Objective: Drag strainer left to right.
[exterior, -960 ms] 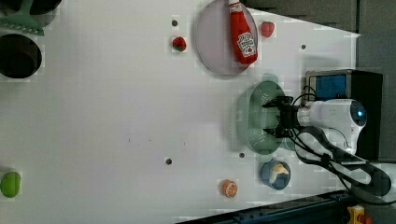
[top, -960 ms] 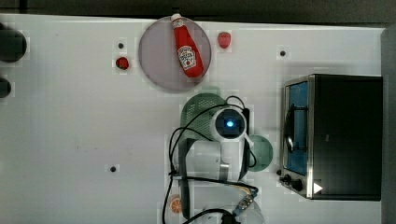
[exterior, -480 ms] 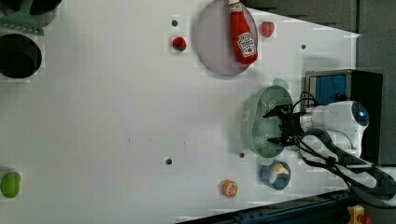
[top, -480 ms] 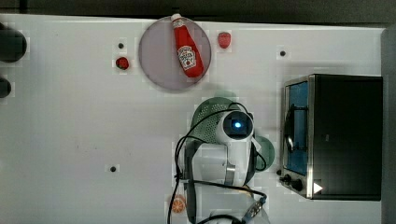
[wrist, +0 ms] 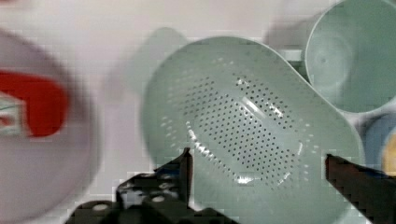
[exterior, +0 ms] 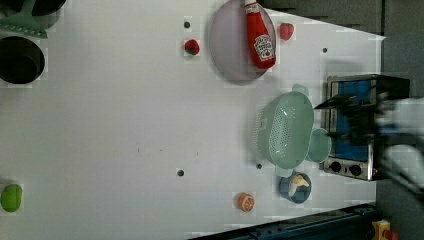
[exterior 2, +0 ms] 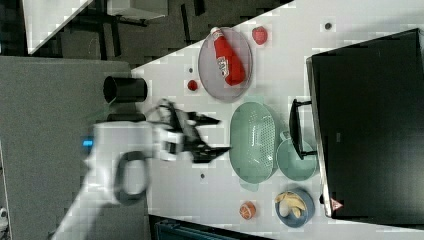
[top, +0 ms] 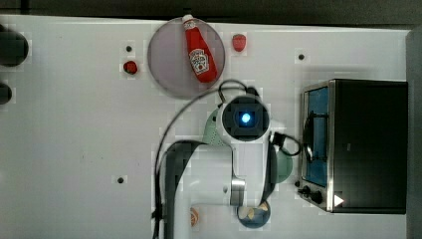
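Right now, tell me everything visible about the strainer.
The strainer is a pale mint-green oval basin, plastic by its look, dotted with small holes, with a tab handle at each end. It sits upright and empty on the white table, between the plate and the toaster oven, close beside the green mug. The open gripper is clear of it.

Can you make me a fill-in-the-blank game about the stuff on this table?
1. The ketchup bottle lies on a round grey ____.
2. The strainer sits right beside a green ____.
3. The claw is ____ and holds nothing.
4. The blue bowl sits near a small fruit, an ____.

Missing words: plate; mug; open; orange
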